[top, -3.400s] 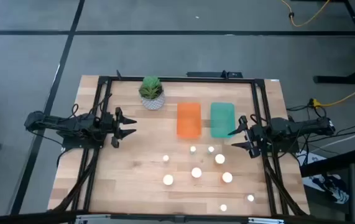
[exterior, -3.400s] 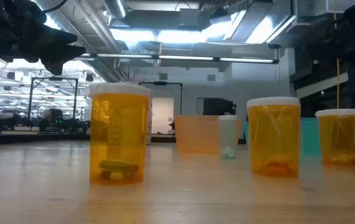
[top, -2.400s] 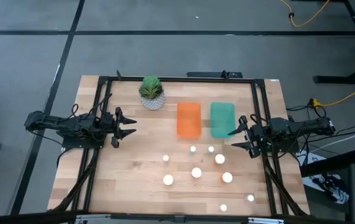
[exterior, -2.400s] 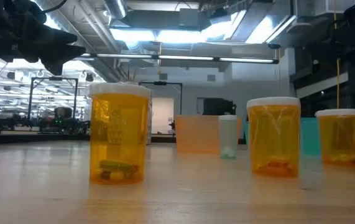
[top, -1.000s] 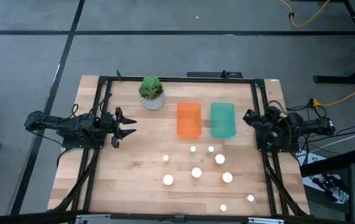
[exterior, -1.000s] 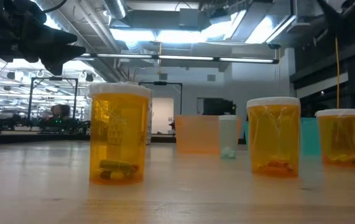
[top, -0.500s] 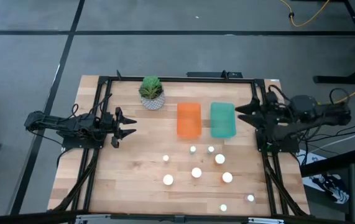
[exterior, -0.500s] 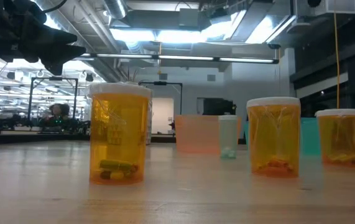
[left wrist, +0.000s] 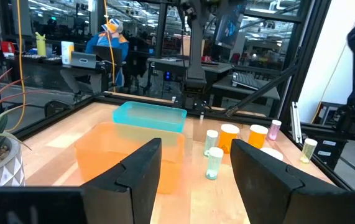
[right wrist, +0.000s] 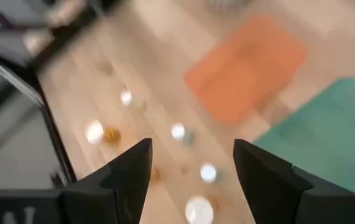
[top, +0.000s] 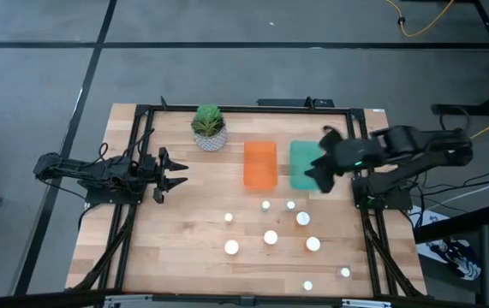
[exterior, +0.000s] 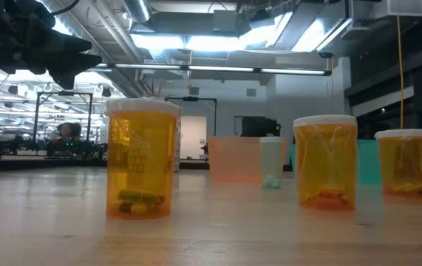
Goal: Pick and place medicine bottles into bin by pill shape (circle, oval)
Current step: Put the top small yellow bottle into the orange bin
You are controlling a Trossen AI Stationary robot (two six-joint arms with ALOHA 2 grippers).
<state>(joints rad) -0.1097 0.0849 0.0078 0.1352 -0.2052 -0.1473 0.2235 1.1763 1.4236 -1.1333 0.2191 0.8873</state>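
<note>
The right gripper hangs over the teal plastic bin, fingers apart and empty, the white-capped amber medicine bottles stand on the wooden table, and the left gripper waits open at the left.

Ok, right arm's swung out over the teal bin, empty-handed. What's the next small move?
Probably bring the right gripper down toward the nearest medicine bottle. Its fingers are open and hold nothing, it hangs over the teal bin, and the bottles stand on the table, none in either bin.
</note>
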